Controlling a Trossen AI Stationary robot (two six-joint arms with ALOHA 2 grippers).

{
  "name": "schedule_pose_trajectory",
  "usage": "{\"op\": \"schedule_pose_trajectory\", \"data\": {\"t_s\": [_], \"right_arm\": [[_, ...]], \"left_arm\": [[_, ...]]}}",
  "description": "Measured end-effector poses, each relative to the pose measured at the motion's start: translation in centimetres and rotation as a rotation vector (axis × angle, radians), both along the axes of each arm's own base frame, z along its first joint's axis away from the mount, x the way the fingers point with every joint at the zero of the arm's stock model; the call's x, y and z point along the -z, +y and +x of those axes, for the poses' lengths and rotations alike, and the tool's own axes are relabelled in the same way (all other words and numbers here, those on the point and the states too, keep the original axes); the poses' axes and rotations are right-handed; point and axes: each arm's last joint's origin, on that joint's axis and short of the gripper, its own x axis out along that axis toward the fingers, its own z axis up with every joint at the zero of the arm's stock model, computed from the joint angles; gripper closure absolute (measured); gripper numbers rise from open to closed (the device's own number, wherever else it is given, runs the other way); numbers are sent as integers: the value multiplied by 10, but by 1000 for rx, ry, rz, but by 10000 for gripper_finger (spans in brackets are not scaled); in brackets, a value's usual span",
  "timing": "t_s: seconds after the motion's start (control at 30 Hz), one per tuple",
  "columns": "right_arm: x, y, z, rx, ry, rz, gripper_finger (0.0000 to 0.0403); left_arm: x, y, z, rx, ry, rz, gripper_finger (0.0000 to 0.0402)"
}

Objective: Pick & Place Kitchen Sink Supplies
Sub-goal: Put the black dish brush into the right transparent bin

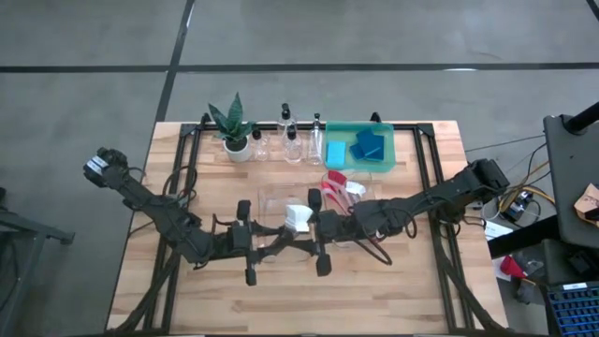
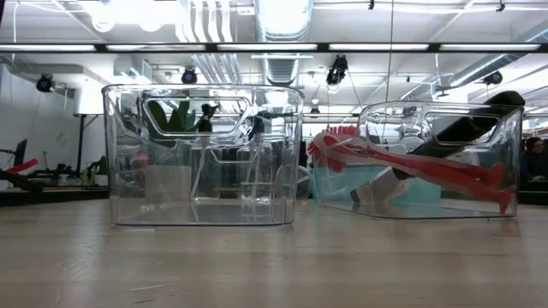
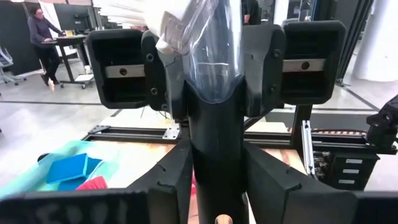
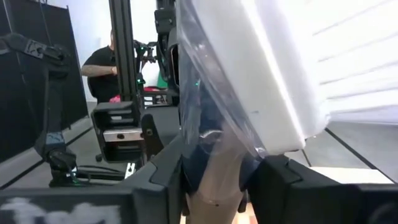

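grey concrete floor (image 1: 393,33), ceiling strip lights (image 2: 282,47), ducts overhead.

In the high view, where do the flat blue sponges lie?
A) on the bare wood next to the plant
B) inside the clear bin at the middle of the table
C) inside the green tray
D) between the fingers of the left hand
C: the blue sponges lie inside the green tray at the far side of the table, to the right of the bottles.

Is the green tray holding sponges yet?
Yes. The high view shows blue sponges lying inside the green tray at the table's back.
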Motion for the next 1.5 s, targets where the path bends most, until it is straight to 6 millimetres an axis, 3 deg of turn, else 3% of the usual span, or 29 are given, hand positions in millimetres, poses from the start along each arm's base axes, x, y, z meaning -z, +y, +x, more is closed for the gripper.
{"op": "schedule_pose_trajectory", "data": {"t_s": [0.2, 0.37, 0.67, 0.83, 1.1, 1.23, 1.5], "right_arm": [[-2, -2, -5, 5, 47, 1, 282], [-9, -10, -23, 37, 175, 52, 269], [-15, -45, -75, 297, 548, 204, 279], [-4, -65, -88, 441, 710, 241, 270], [28, -99, -77, 629, 931, 298, 273], [39, -113, -69, 641, 989, 399, 273], [60, -126, -56, 679, 1070, 447, 262]], "left_arm": [[5, 0, 0, 2, 25, 27, 227], [5, 1, -6, 9, 63, 62, 195], [8, 9, -17, -2, 148, 62, 190], [9, 10, -18, -5, 161, 71, 190], [10, 10, -19, -6, 170, 79, 190], [10, 10, -19, -6, 172, 80, 190], [12, 10, -19, -8, 193, 91, 190]]}}
